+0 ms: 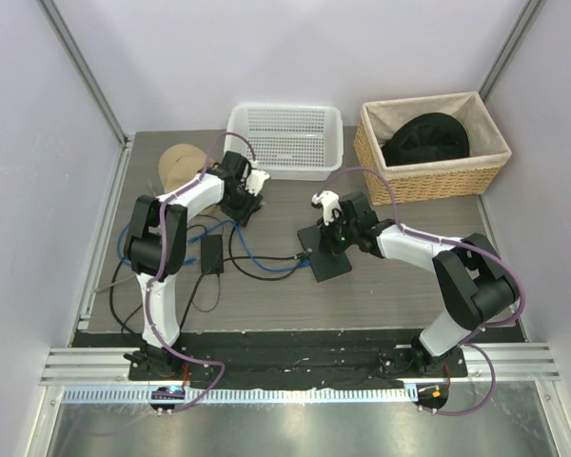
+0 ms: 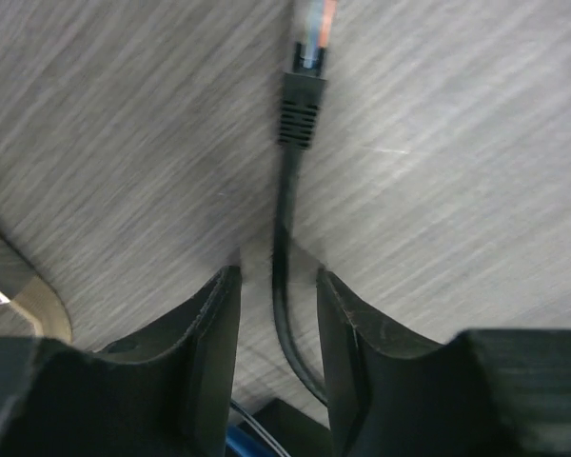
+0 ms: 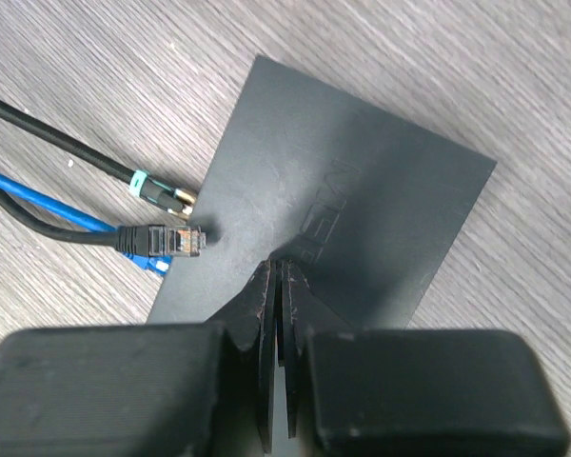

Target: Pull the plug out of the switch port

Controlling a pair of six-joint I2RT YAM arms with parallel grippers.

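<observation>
The switch (image 1: pixel 331 261) is a flat black box on the table right of centre; it lies in the middle of the right wrist view (image 3: pixel 381 181). My right gripper (image 1: pixel 332 231) is shut and empty, its tips (image 3: pixel 280 268) pressed down on the switch's top. At the switch's left edge lie a black plug (image 3: pixel 167 238) with its clear tip showing, a blue plug (image 3: pixel 138 261) under it, and a round power plug (image 3: pixel 160 194). My left gripper (image 1: pixel 245 200) is open at the back left. Its fingers (image 2: pixel 278 276) straddle a thin black cable ending in a loose plug (image 2: pixel 300 105) on the table.
A small black adapter brick (image 1: pixel 212 254) with cords lies left of the switch, with blue and black cables (image 1: pixel 266 262) looping between them. A white plastic basket (image 1: pixel 285 140), a wicker basket (image 1: pixel 428 148) holding a black cap, and a tan cap (image 1: pixel 176 164) stand at the back.
</observation>
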